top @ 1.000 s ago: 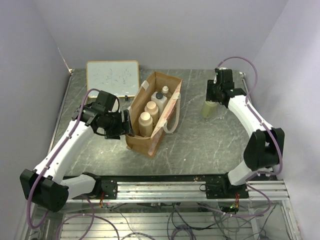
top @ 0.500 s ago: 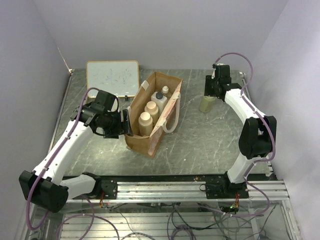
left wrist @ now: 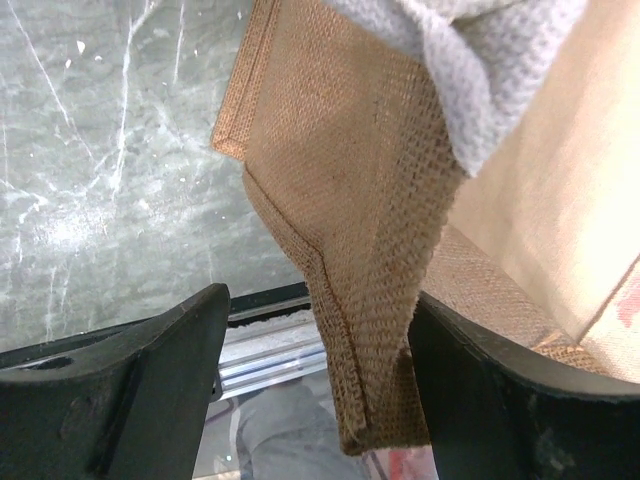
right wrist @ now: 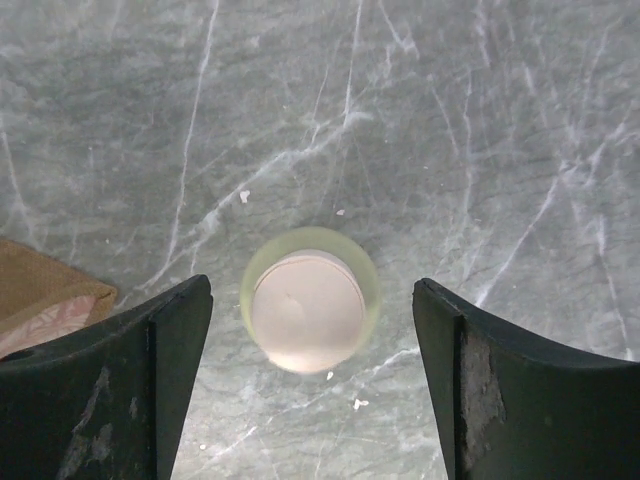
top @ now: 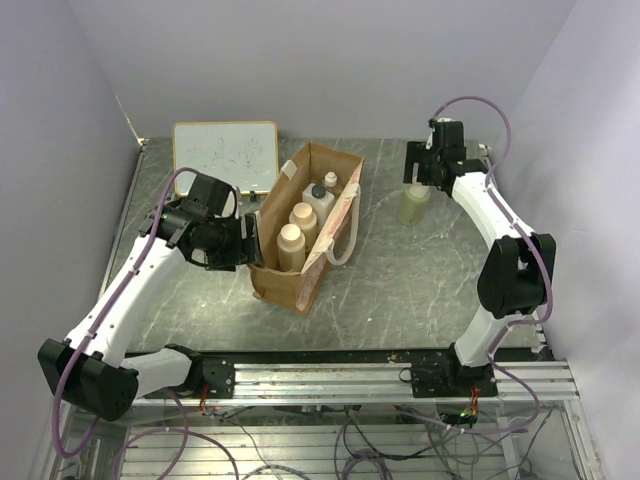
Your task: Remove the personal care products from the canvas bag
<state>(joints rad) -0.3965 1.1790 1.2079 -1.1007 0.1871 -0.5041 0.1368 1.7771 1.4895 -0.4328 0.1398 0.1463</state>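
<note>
My right gripper, jaws spread, hovers over one upright bottle on the table; four bottles stand in the bag to its left, my left gripper open astride its near wall.

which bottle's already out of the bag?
The pale round-capped bottle standing alone on the table under the right gripper's open jaws; the other four bottles sit inside the canvas bag.
</note>
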